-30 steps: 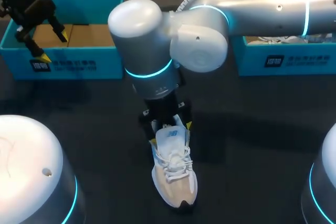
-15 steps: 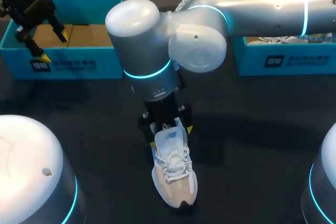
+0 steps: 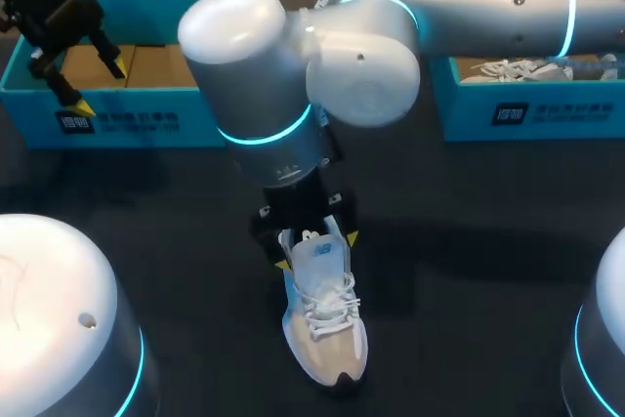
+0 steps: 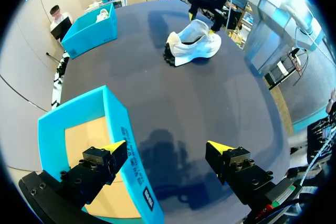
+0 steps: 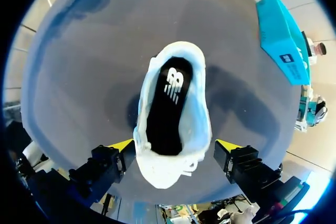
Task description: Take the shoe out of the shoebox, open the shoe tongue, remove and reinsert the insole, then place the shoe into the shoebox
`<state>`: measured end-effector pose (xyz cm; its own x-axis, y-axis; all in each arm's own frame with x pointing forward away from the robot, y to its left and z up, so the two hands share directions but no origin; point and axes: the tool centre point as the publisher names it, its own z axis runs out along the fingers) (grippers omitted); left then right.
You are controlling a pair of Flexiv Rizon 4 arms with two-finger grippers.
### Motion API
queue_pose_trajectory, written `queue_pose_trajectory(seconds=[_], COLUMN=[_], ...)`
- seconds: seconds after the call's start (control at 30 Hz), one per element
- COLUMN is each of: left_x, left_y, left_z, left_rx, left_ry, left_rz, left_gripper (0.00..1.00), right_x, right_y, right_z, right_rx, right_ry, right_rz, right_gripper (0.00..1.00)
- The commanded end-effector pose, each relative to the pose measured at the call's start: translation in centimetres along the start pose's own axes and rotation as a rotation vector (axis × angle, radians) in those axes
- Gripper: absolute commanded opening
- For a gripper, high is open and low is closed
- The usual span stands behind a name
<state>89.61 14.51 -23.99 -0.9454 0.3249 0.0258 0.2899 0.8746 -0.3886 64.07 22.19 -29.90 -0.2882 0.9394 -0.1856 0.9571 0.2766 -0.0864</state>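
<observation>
**Q:** Item one, the shoe?

**A:** Shoe (image 3: 324,324): upright at mid-table, out of the box. In the head view its long axis runs 12 to 6, with the toe at 6 and the heel at 12. The black insole (image 5: 167,108) is seated inside.

**Q:** Right gripper?

**A:** Right gripper (image 5: 174,144): directly over the heel end. Its fingers are spread, one on each side of the collar, and they clasp nothing. This is the nearer arm by far.

**Q:** Left?

**A:** Left gripper (image 3: 100,86): at 10 o'clock from the shoe, over the shoebox (image 3: 127,119). Fingers parted and empty — well apart from the shoe.

**Q:** Judgement?

**A:** The insole lies straight ahead of the right fingers — likely theirs to pinch.
</observation>
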Motion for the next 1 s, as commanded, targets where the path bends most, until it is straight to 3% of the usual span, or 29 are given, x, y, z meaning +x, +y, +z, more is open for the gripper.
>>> queue_pose_trajectory(seconds=[0.03, 0.4, 0.53, 0.57, 0.6, 0.67, 0.73, 1.0], left_x=[0.1, 0.1, 0.1, 0.1, 0.1, 0.1, 0.1, 0.1], left_y=[0.0, 0.0, 0.0, 0.0, 0.0, 0.0, 0.0, 0.0], left_z=[0.0, 0.0, 0.0, 0.0, 0.0, 0.0, 0.0, 0.0], left_rx=[-0.003, -0.003, -0.003, -0.003, -0.003, -0.003, -0.003, -0.003], left_ry=[-0.002, -0.002, -0.002, -0.002, -0.002, -0.002, -0.002, -0.002], left_rz=[0.001, 0.001, 0.001, 0.001, 0.001, 0.001, 0.001, 0.001], left_gripper=[1.00, 1.00, 1.00, 1.00, 1.00, 1.00, 1.00, 1.00], right_x=[0.2, 1.0, 1.1, 1.1, 1.0, 0.9, 0.9, 0.7], right_y=[-0.9, -5.3, -6.1, -6.1, -6.1, -6.0, -5.7, -3.3], right_z=[-1.1, -1.7, -1.1, -0.9, -0.7, -0.6, -0.6, 0.6], right_rx=[-0.002, -0.003, -0.024, -0.035, -0.048, -0.064, -0.077, -0.087], right_ry=[-0.006, 0.041, 0.057, 0.065, 0.072, 0.069, 0.073, 0.094], right_rz=[0.004, 0.034, 0.027, 0.030, 0.034, 0.043, 0.037, 0.008], right_gripper=[1.00, 1.00, 0.99, 0.67, 0.50, 0.47, 0.35, 0.40])
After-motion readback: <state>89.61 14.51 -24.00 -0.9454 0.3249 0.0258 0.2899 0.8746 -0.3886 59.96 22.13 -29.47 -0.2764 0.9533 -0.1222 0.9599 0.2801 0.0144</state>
